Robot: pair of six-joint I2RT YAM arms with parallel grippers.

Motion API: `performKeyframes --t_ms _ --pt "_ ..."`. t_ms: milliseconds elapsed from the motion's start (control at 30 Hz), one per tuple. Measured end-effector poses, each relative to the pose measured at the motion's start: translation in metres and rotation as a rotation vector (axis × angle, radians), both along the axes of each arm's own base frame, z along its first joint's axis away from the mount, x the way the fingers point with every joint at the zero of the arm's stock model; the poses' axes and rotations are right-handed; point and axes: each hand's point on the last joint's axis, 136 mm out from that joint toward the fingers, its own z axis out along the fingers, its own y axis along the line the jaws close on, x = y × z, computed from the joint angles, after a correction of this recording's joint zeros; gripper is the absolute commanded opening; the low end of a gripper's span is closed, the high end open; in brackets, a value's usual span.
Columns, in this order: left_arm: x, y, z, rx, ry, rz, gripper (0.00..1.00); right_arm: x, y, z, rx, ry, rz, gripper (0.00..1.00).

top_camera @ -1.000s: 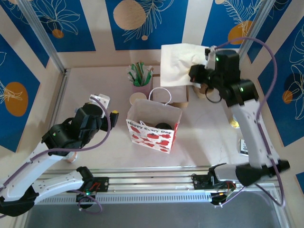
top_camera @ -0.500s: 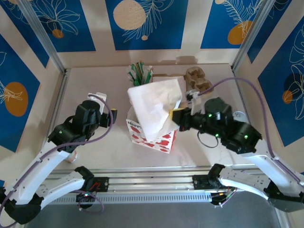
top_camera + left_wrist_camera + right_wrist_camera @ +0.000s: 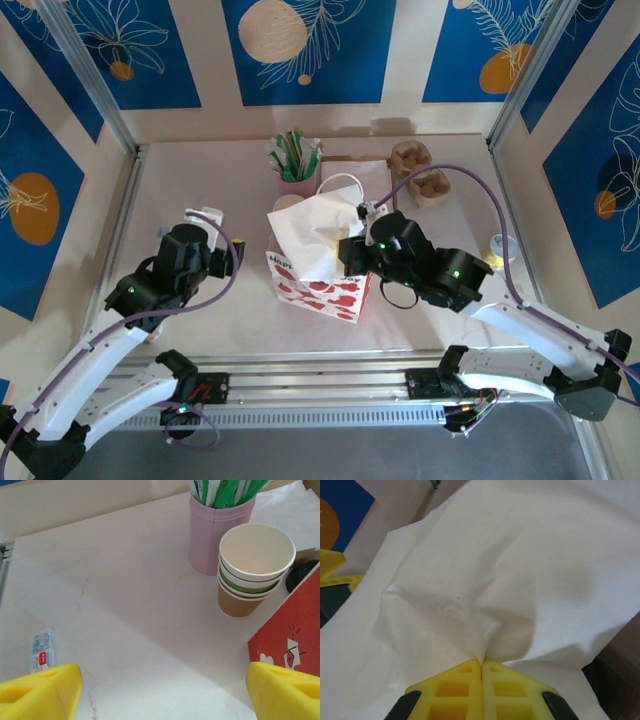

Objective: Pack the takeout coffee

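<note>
The right tool is pinched shut on a sheet of white tissue paper, and its yellow fingers meet with the paper bunched between their tips. From above, it sits over the right side of the red-and-white gift bag. The bag stands near the middle of the bench, between the two arms. The tissue billows over the bag's open top and hides the inside.

The left tool hangs just left of the bag, apart from it, its jaws spread wide and holding nothing. Its wrist view shows the two yellow fingertips at the bottom corners with bare bench between them. Ahead of it a stack of paper cups stands just beside a pink holder full of green sticks. The bag's red wall is at the right edge of that view, and a dark round shape shows just past its top edge. A small sachet lies flat on the left. A cardboard cup carrier sits toward the far right of the bench
</note>
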Motion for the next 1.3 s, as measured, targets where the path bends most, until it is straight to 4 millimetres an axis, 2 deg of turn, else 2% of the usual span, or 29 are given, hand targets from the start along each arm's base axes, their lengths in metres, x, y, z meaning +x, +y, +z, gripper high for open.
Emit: performKeyframes --t_ms 100,267,400,467,567,633,767,1067,1167,1300 --pt "0.0 -0.001 -0.002 -0.002 0.005 -0.006 0.85 0.002 0.001 -0.007 -0.016 0.029 -0.018 0.0" --pt "-0.001 -0.004 -0.004 -0.011 0.009 -0.019 0.85 0.008 0.003 -0.007 -0.047 0.065 -0.052 0.0" --pt "-0.001 -0.005 -0.005 -0.013 0.014 -0.025 0.85 0.01 0.004 -0.019 -0.099 0.097 -0.065 0.0" --pt "0.0 -0.006 -0.006 -0.011 0.018 -0.026 0.85 0.009 0.006 -0.025 -0.136 0.109 -0.065 0.04" --pt "-0.001 -0.006 -0.007 -0.009 0.02 -0.026 0.85 0.004 0.008 -0.024 -0.161 0.099 -0.055 0.15" --pt "-0.001 -0.006 -0.007 -0.009 0.02 -0.026 0.85 0.001 0.009 -0.02 -0.165 0.089 -0.051 0.22" --pt "-0.001 -0.006 -0.007 -0.009 0.021 -0.026 0.85 -0.001 0.01 -0.009 -0.16 0.063 -0.044 0.27" --pt "-0.001 -0.006 -0.007 -0.009 0.021 -0.027 0.85 0.0 0.011 0.024 -0.122 0.003 -0.03 0.25" --pt "0.0 -0.006 -0.008 -0.007 0.024 -0.027 0.85 0.005 0.019 0.034 -0.115 -0.022 -0.015 0.25" --pt "0.0 -0.007 -0.01 -0.006 0.029 -0.03 0.85 0.02 0.041 0.038 -0.125 -0.04 0.001 0.24"
